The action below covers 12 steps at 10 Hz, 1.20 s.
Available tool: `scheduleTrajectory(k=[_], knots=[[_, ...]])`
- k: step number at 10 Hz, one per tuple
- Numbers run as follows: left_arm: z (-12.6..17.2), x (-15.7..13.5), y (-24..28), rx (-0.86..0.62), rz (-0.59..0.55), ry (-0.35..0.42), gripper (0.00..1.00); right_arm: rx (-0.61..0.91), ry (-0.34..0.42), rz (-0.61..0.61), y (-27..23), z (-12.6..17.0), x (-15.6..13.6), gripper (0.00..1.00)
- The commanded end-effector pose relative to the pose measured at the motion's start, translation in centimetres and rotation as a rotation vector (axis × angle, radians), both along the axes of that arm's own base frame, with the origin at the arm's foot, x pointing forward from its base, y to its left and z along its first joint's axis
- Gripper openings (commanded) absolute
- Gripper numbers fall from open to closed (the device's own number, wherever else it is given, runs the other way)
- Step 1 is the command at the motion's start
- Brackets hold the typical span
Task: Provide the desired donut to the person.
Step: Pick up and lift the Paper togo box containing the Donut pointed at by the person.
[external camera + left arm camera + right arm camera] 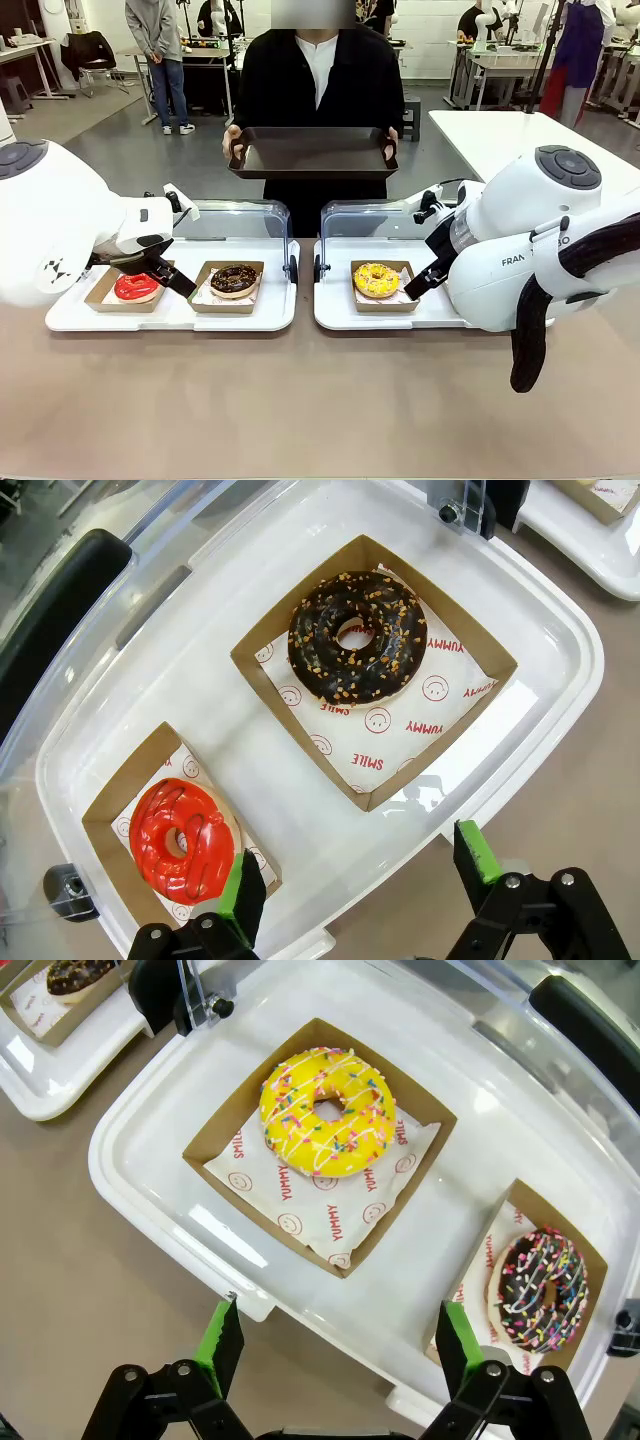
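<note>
Left gripper (358, 865) hangs wide and empty near the red donut (182, 838). Right gripper (340, 1325), equally wide, faces the yellow donut (327, 1112). Person (315, 80) holds out a dark tray (313, 152). Step, likely: pre-grasp. Wanted donut unclear. Next move calls for lowering squarely onto one box.

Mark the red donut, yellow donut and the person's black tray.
red donut (205, 825): left wrist view, glaze right of hole.
yellow donut (328, 1145): right wrist view, icing below hole.
black tray (313, 150): front view, bare inner floor.
</note>
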<state>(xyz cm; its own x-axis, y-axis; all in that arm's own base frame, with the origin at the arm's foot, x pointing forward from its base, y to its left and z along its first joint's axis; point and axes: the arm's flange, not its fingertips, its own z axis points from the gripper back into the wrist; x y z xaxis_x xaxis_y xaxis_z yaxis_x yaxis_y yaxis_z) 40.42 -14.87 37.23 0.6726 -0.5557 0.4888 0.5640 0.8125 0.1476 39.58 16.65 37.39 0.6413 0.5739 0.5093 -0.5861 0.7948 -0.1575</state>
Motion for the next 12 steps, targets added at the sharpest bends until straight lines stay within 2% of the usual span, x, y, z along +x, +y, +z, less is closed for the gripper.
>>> scheduleTrajectory(k=[1, 2, 4, 6, 8, 10, 11, 12], knots=[[1.8, -1.9, 0.9, 0.019, -0.026, -0.039, 1.00, 0.000, 0.000, 0.000, 0.0, 0.0, 0.0, 1.00], [4.2, -4.8, 2.1, 0.024, -0.073, -0.040, 1.00, -0.027, -0.032, 0.029, -1.0, 2.7, -2.6, 1.00], [8.2, -10.0, 4.2, 0.027, -0.133, -0.048, 1.00, -0.067, -0.048, 0.037, -2.4, 6.4, -7.4, 1.00], [11.0, -14.4, 5.7, 0.066, -0.160, -0.043, 1.00, -0.098, -0.057, 0.042, -3.5, 9.9, -13.4, 1.00], [12.3, -17.0, 6.5, 0.116, -0.154, -0.028, 1.00, -0.115, -0.052, 0.032, -4.9, 11.8, -17.4, 1.00], [12.1, -16.9, 7.0, 0.134, -0.114, -0.014, 1.00, -0.082, -0.039, 0.015, -6.5, 12.2, -18.7, 1.00], [11.3, -16.1, 6.8, 0.168, -0.092, -0.019, 1.00, -0.109, -0.048, 0.036, -2.7, 17.8, -12.4, 1.00], [18.9, -13.6, 5.3, 0.104, -0.142, -0.002, 1.00, -0.109, -0.048, 0.036, -2.7, 17.8, -12.4, 1.00]])
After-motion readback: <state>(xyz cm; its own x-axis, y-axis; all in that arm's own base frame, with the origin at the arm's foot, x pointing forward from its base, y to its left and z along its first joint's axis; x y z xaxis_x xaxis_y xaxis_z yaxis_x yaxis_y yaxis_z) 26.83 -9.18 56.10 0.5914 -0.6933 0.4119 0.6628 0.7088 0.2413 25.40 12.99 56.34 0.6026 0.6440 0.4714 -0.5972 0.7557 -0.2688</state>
